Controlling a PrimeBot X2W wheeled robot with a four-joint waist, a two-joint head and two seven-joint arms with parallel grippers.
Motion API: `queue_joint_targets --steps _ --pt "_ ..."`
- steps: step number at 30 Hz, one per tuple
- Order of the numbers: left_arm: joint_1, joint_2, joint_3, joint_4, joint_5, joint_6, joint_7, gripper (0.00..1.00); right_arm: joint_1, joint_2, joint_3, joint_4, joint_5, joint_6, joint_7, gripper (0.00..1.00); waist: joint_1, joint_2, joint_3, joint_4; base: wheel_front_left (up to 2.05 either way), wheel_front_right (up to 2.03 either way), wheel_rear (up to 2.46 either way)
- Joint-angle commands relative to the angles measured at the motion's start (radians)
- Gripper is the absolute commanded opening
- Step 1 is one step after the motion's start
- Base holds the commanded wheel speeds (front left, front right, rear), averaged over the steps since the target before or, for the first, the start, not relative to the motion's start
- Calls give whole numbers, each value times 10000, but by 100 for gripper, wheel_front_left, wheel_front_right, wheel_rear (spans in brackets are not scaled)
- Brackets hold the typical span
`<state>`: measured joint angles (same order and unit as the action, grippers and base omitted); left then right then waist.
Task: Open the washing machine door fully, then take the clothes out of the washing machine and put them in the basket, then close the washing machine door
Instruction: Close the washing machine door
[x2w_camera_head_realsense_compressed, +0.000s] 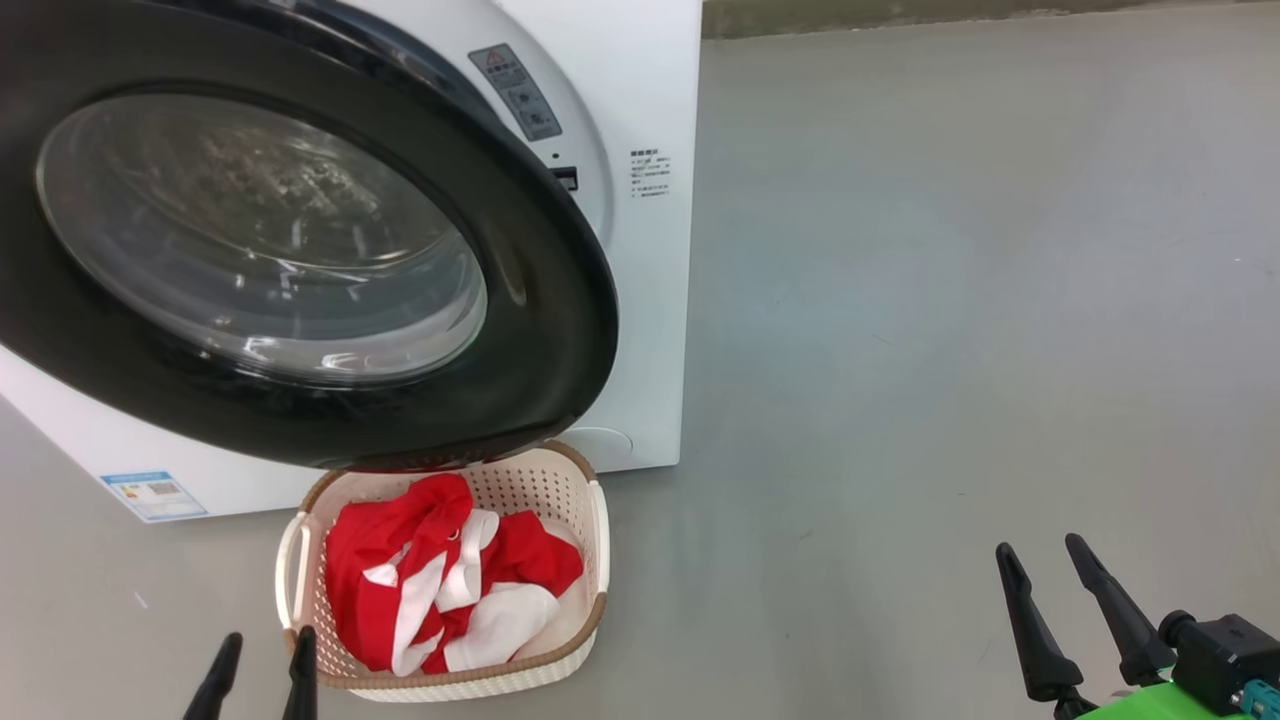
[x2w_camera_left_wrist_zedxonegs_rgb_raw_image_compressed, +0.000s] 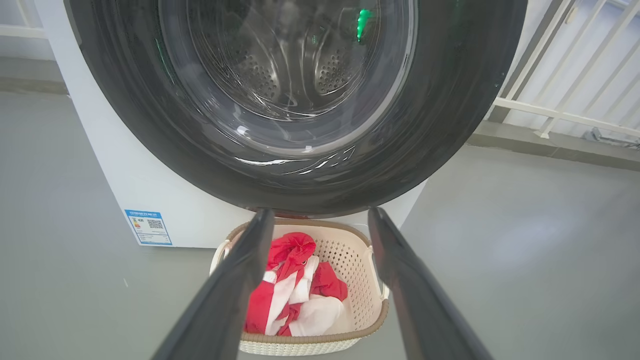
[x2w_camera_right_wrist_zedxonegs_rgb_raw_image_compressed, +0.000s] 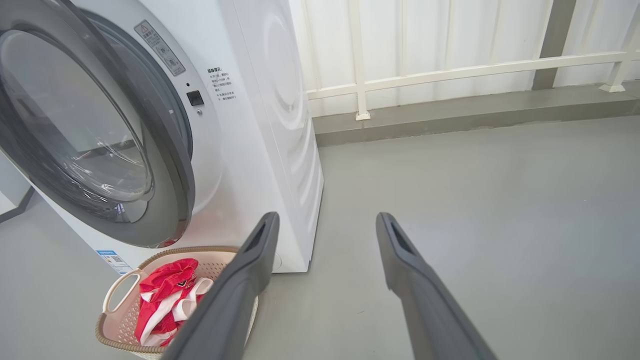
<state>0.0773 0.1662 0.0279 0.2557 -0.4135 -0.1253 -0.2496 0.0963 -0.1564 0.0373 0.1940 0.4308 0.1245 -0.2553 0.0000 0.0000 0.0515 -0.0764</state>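
The washing machine door (x2w_camera_head_realsense_compressed: 560, 300), a black rim around a glass bowl, stands ajar, swung partway out from the white washing machine (x2w_camera_head_realsense_compressed: 650, 300). The gap at the door's latch side shows in the right wrist view, where the door (x2w_camera_right_wrist_zedxonegs_rgb_raw_image_compressed: 170, 165) angles off the machine (x2w_camera_right_wrist_zedxonegs_rgb_raw_image_compressed: 260, 125). Below the door, the cream basket (x2w_camera_head_realsense_compressed: 572, 497) holds the red and white clothes (x2w_camera_head_realsense_compressed: 430, 570). My left gripper (x2w_camera_head_realsense_compressed: 270, 638) is open and empty just in front of the basket's left corner, with the clothes (x2w_camera_left_wrist_zedxonegs_rgb_raw_image_compressed: 295, 290) seen between its fingers. My right gripper (x2w_camera_head_realsense_compressed: 1038, 546) is open and empty over the floor far to the right.
A blue label sticker (x2w_camera_head_realsense_compressed: 155, 495) sits low on the machine front. Grey floor (x2w_camera_head_realsense_compressed: 950, 350) stretches to the right of the machine. A white railing (x2w_camera_right_wrist_zedxonegs_rgb_raw_image_compressed: 450, 70) on a low kerb runs behind it.
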Motion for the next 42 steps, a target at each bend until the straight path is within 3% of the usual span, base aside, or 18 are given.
queue_joint_targets --steps 1,8,17,42 --pt "-62 -30 583 -423 432 -54 -122 100 -96 -185 111 -265 65 62 -65 100 0 0 -25 -41 0 0 0" --pt "87 -627 1404 -1566 1635 -54 -122 100 -84 -194 36 -357 57 62 -65 100 0 0 -82 -79 0 0 0" --pt "365 -917 1503 -2059 2268 -54 -122 100 -49 -155 -23 -456 19 62 -65 100 0 0 -176 -65 0 0 0" --pt "423 -1142 1411 -1619 2211 -54 -122 100 -144 -124 42 -414 -7 62 -65 100 0 0 -215 156 0 0 0"
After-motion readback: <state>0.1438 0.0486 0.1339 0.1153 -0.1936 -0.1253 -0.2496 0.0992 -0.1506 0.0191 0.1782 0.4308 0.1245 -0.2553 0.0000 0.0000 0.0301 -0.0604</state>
